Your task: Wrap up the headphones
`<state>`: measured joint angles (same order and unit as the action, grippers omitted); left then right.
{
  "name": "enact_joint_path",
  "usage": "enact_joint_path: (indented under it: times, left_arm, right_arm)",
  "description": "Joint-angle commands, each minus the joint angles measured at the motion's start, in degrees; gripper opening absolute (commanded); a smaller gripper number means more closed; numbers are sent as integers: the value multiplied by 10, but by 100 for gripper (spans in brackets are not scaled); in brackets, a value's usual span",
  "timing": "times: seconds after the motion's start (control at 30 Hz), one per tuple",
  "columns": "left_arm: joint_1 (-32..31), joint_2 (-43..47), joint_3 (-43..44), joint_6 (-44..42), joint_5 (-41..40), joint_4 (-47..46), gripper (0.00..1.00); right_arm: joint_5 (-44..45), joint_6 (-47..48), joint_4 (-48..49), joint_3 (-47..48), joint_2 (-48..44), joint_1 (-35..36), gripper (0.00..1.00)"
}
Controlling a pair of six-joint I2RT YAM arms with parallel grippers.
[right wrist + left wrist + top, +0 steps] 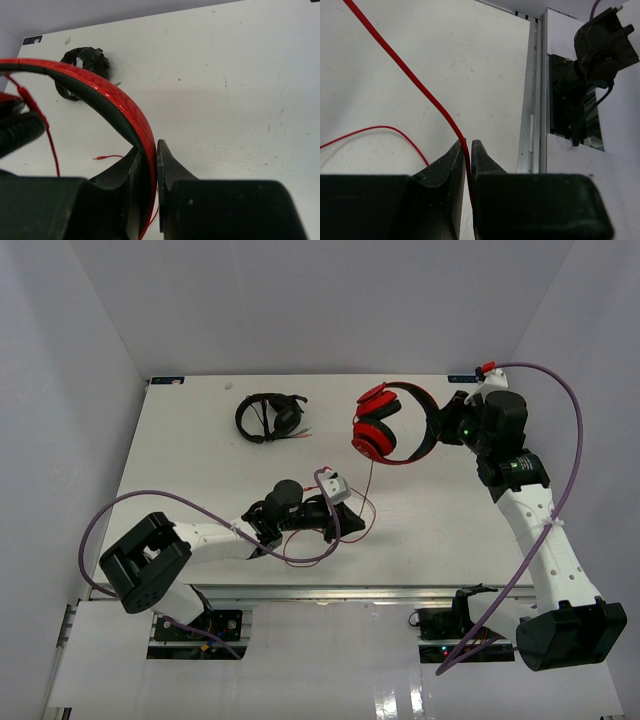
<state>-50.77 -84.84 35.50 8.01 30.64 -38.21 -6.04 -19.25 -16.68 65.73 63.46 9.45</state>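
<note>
Two claws working: my right claw (pixel 148 147) clamps the headband (pixel 100 90) to anchor the headphones (pixel 385 425), just left of it; my left claw (pixel 466 146) has the cable (pixel 410 75) between near-shut jaws. Pinched or loose, I can't tell.

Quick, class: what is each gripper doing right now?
Left gripper: jaws nearly closed around the red cable; whether it pinches cannot be told.
Right gripper: shut on the headband of the red headphones.
</note>
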Motion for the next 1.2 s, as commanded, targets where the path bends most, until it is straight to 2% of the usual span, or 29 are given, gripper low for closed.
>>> enact_joint_path:
  times: [0.0, 0.17, 0.37, 0.53, 0.63, 0.73, 0.83, 1.0, 1.17]
  left_arm:
    - [-14, -10, -14, 8, 58, 21, 22]
    - [-14, -25, -18, 1, 66, 33, 27]
    - [-16, -41, -33, -6, 68, 34, 27]
    - [-19, -23, -40, -19, 55, 56, 28]
    - [-20, -1, -46, -28, 37, 72, 29]
    - [-23, 17, -45, -36, 21, 89, 26]
    - [-31, 42, -34, -42, 4, 109, 15]
    - [-55, 55, 2, -62, -14, 171, 8]
    - [-86, 54, 64, -105, -46, 263, 6]
  right_arm:
    - [40, -33, 107, 19, -21, -4, 8]
    - [38, -32, 107, 19, -23, -4, 8]
    - [46, -20, 105, 25, -24, -3, 8]
    - [63, -8, 101, 33, -23, -2, 8]
    - [101, -2, 98, 36, -20, -2, 8]
    - [126, 10, 99, 33, -17, 0, 8]
    - [156, 29, 113, 21, -7, 8, 8]
    - [204, 62, 132, 5, 10, 38, 8]
    - [293, 176, 191, -28, 25, 90, 8]
